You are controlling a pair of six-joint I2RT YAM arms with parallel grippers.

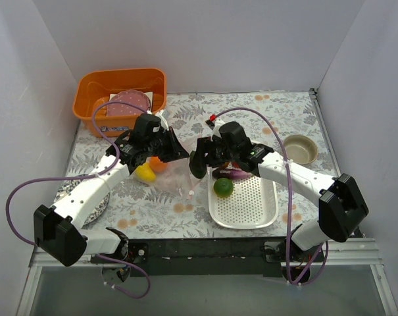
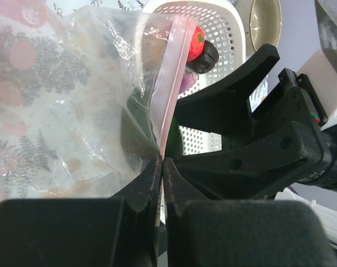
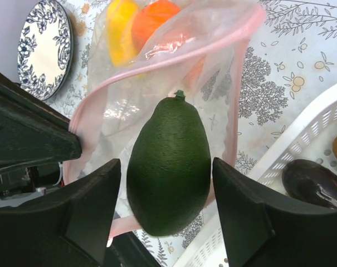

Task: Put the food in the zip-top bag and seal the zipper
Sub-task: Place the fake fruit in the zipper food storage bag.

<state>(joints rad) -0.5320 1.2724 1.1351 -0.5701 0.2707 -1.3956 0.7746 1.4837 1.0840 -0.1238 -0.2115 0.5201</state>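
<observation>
The clear zip-top bag (image 1: 175, 176) lies between the two arms, and its pink zipper (image 3: 235, 94) rims the open mouth. My left gripper (image 2: 162, 161) is shut on the zipper (image 2: 176, 72) and holds that edge up. A dark green avocado (image 3: 168, 164) sits at the bag's mouth between the fingers of my right gripper (image 3: 162, 167), with a thin gap on each side, so the gripper is open. An orange (image 3: 157, 22) and a yellow mango (image 3: 121, 28) lie inside the bag. A green lime (image 1: 223, 187) and a purple eggplant (image 1: 230, 174) rest in the white basket (image 1: 251, 210).
An orange bin (image 1: 120, 92) holding a pink plate (image 1: 127, 103) stands at the back left. A tan bowl (image 1: 300, 149) sits at the right. A floral plate (image 3: 45, 50) lies under the left arm. A red strawberry-like piece (image 2: 195, 43) shows beyond the bag.
</observation>
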